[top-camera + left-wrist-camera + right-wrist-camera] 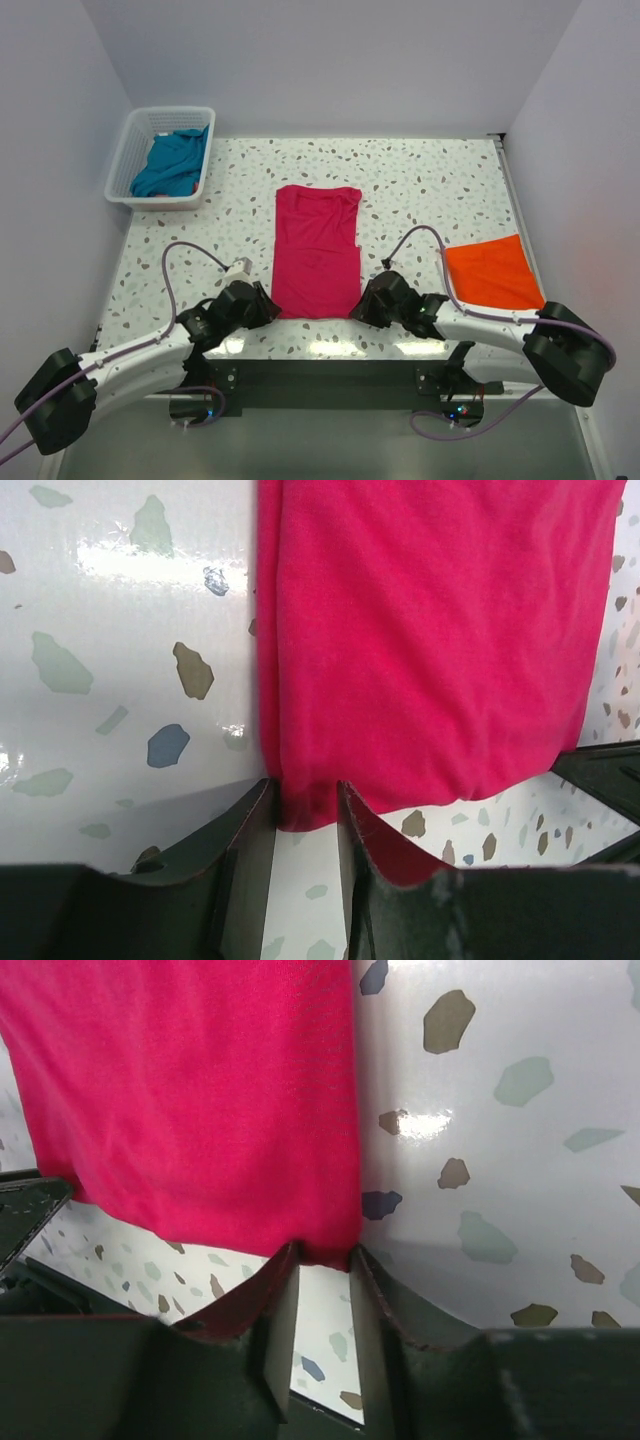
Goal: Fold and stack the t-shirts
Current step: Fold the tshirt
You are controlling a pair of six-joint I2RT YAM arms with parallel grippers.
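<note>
Top external: three t-shirts: one crimson-pink shirt (317,250), one orange shirt (492,272), one teal shirt (170,163) in one basket (120,172). Crimson-pink shirt's long axis runs straight away from the fingers, hem nearest. Left gripper (305,802) and right gripper (325,1260) are parted, each straddling a hem corner.

A robot lab test cell: plain white walls (330,60) close around a speckled table (430,180), two cabled arms (130,352) bolted at its near edge.

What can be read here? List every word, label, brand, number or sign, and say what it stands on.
None: no readable text, number or sign in any view.
crimson-pink t-shirt: plain, no print or label showing.
orange t-shirt: plain.
teal-blue t-shirt: crumpled in the white basket, plain where visible.
white basket: bare lattice, no marking legible.
</note>
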